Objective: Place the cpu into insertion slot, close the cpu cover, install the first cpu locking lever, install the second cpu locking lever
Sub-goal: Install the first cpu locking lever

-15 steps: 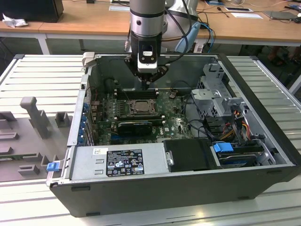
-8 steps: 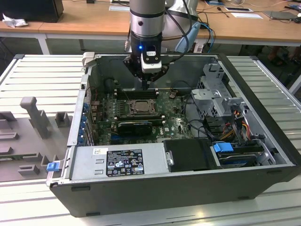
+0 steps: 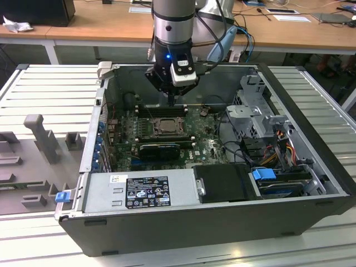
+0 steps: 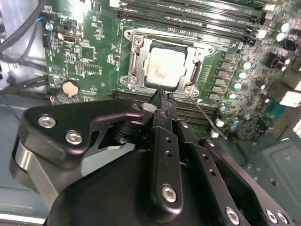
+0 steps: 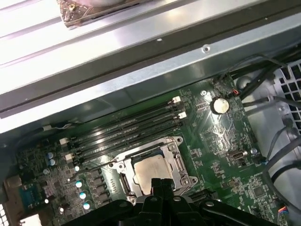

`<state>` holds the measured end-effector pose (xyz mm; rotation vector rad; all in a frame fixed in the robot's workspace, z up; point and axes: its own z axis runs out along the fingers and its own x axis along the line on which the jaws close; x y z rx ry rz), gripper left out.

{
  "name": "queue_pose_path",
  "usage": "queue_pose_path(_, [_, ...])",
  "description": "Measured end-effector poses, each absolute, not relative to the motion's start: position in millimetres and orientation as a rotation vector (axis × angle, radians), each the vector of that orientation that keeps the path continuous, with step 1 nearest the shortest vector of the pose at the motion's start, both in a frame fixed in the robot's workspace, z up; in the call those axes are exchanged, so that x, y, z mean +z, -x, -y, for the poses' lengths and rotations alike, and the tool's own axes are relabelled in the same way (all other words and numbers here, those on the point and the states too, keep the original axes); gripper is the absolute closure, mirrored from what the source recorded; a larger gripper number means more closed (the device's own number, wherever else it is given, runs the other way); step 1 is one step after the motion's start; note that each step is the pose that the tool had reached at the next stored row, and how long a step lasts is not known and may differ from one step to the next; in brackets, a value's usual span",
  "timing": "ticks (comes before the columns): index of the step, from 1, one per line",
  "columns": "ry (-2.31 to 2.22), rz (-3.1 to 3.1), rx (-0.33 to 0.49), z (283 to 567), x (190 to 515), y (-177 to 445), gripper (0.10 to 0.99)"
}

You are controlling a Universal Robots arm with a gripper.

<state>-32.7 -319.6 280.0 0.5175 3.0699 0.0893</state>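
**CPU seated under closed cover; fingers together above the socket**

The cpu (image 4: pixel 164 66) (image 5: pixel 148 172) lies flat in the insertion slot (image 4: pixel 162 45), its pale top showing through the cut-out of the cpu cover (image 4: pixel 135 59) (image 5: pixel 178 162). The cover lies down around the chip. Chip and cover hide most of the slot, leaving a dark strip along one edge of the chip.

The gripper (image 4: pixel 162 93) (image 5: pixel 158 181) (image 3: pixel 170 100) hovers above the socket with its fingers together, tips in the air above the cover. The tips do not touch the cover or pinch anything.

A thin metal rod (image 4: pixel 207 117) runs slantwise from a corner of the socket across the green board (image 4: pixel 94 56). Its far end is hard to follow, and whether it is latched cannot be judged.

Long black memory slots (image 4: pixel 188 19) lie just beside the socket. In the exterior view the arm covers part of the case's back wall. The open computer case (image 3: pixel 311 144) rests on a ribbed metal surface (image 3: pixel 50 83).
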Motion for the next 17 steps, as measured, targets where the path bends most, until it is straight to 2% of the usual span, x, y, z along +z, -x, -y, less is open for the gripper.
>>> queue_pose_path(17, [-0.128,-3.118,0.094,319.6,279.7,32.7,0.98])
